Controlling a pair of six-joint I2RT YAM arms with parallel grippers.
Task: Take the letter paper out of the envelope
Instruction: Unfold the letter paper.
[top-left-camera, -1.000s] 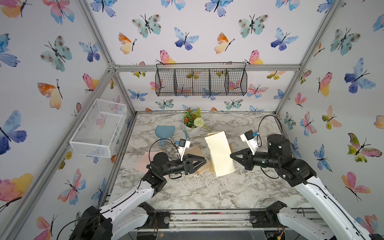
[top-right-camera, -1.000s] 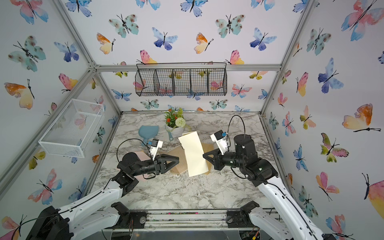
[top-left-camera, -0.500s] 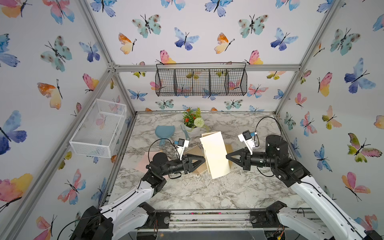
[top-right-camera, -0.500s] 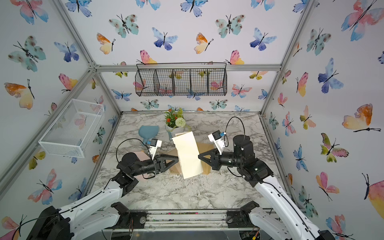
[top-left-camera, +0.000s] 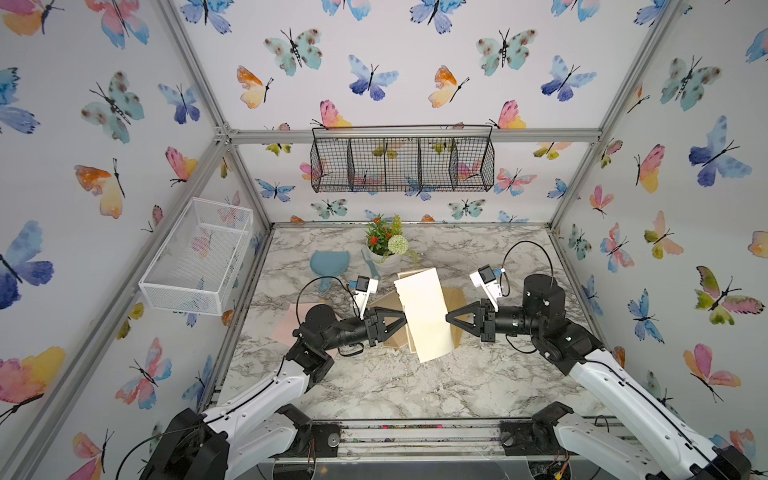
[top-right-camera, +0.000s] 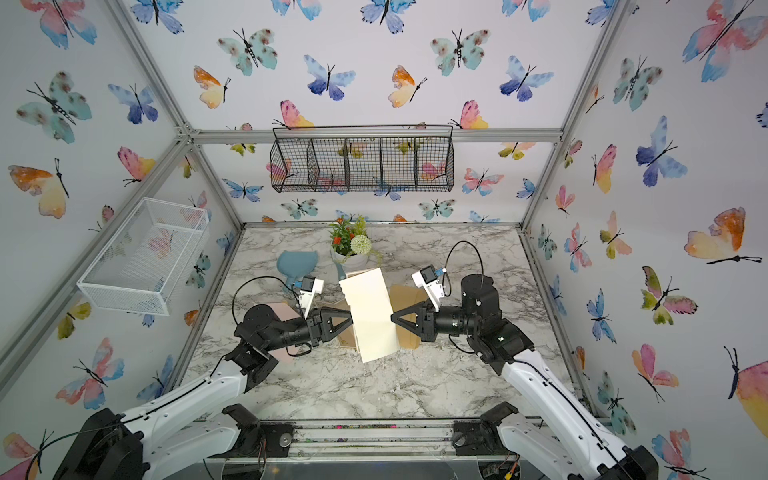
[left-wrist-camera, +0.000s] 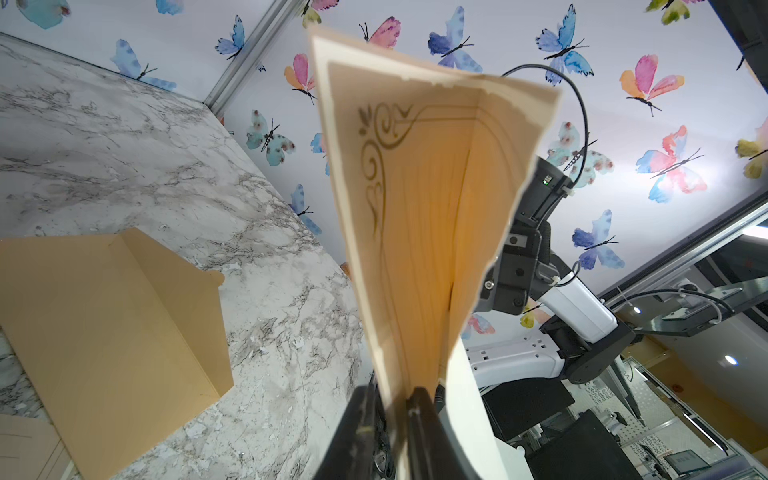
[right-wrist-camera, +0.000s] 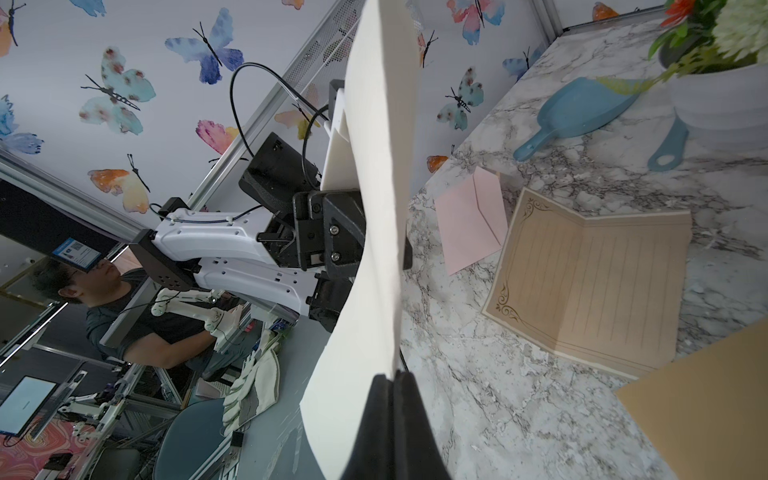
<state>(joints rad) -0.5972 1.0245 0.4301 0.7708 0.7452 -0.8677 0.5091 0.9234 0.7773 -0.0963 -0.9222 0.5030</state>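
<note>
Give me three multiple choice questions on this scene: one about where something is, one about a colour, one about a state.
1. The cream letter paper is:
A flat on the table
B held up between the left gripper and right gripper
C in the black wire basket

2. The dustpan is:
A red
B blue
C yellow

3. The fingers of the right gripper are:
A wide open
B resting on the table
C shut on the cream letter paper

Answers:
1 B: both top views show it raised between the two.
2 B: it is plainly blue.
3 C: the right wrist view shows them pinched on its edge.
</note>
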